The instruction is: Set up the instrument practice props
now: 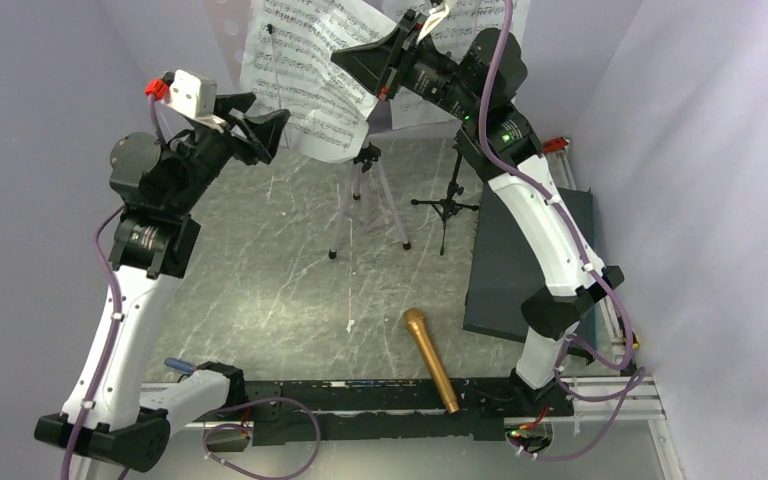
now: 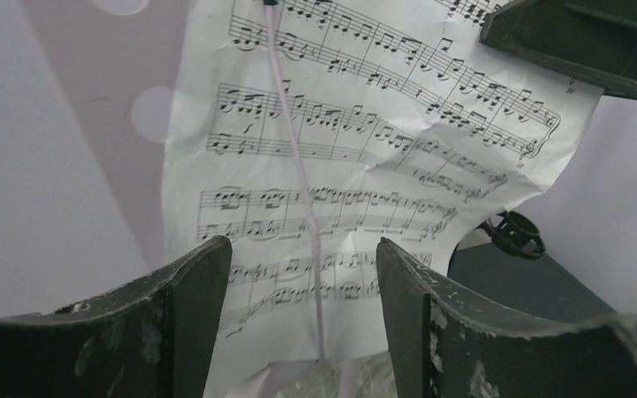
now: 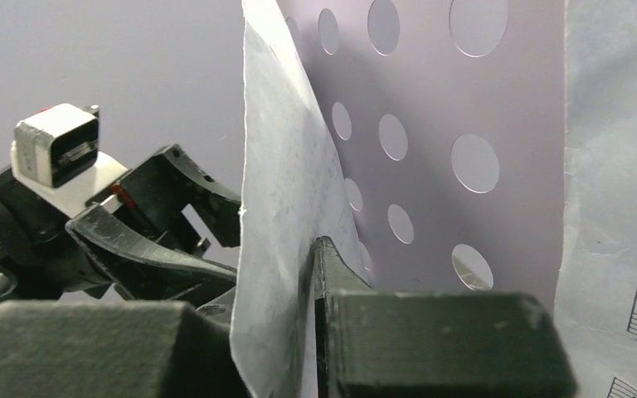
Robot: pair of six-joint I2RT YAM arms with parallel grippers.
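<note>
The pale lilac perforated music stand (image 1: 228, 38) stands at the back on its tripod (image 1: 360, 200). One music sheet (image 1: 305, 85) hangs crumpled in front of its desk, and a second sheet (image 1: 480, 20) lies to the right. My right gripper (image 1: 348, 60) is shut on the first sheet's right edge, and the paper (image 3: 278, 207) runs edge-on between its fingers. My left gripper (image 1: 260, 125) is open at the sheet's lower left, facing the printed side (image 2: 365, 166) and holding nothing. The gold microphone (image 1: 430, 358) lies near the front. The black mic stand (image 1: 447, 205) is upright and its ring (image 2: 516, 235) holds nothing.
A dark grey slab (image 1: 520, 250) lies flat at the right, beside the mic stand. A thin lilac retaining wire (image 2: 294, 166) runs down the sheet's face. Lilac walls close in the left, back and right. The arm bases sit on a black rail (image 1: 360, 400) at the near edge.
</note>
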